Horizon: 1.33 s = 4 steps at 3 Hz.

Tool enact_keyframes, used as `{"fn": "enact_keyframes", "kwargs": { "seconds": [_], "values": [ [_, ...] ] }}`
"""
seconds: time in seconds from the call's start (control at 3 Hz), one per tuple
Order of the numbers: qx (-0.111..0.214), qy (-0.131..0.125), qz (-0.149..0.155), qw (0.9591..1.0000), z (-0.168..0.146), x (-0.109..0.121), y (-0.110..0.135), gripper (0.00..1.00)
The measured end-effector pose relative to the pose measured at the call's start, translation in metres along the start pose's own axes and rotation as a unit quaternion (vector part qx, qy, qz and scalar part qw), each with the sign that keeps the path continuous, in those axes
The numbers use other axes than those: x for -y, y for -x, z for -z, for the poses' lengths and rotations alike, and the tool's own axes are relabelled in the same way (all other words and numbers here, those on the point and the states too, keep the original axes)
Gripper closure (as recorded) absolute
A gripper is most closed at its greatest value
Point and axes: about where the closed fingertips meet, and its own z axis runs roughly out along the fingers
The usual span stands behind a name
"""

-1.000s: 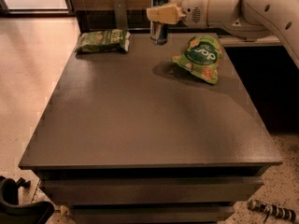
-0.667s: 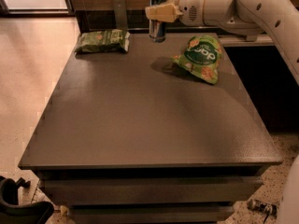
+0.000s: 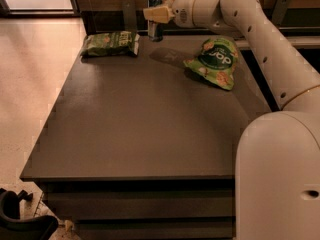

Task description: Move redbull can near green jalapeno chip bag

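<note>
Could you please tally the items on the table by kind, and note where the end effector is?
Chip bags: 2 (green jalapeno chip bag, light-green pop bag)
Drink cans: 1 (redbull can, held by the end effector at the far edge of the table)
Total: 3

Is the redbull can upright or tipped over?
Upright: the redbull can is vertical, top up, in the claw at the back of the table.

Cream claw [image 3: 153, 14] (far edge, dark grey table [image 3: 140, 129]) grips blue-silver redbull can [image 3: 155, 31]; green jalapeno chip bag [image 3: 110, 43] olive.
</note>
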Motion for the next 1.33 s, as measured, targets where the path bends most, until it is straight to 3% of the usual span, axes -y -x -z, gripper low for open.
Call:
{"fn": "enact_keyframes", "kwargs": {
  "seconds": [0.33, 1.0, 1.33],
  "values": [
    [-0.017, -0.013, 0.0, 0.9998, -0.016, 0.011, -0.015, 1.0],
    [-0.003, -0.008, -0.015, 0.9999, -0.052, 0.006, -0.059, 1.0],
    [0.0, -0.004, -0.016, 0.9999, -0.06, 0.001, -0.062, 0.79]
  ]
}}
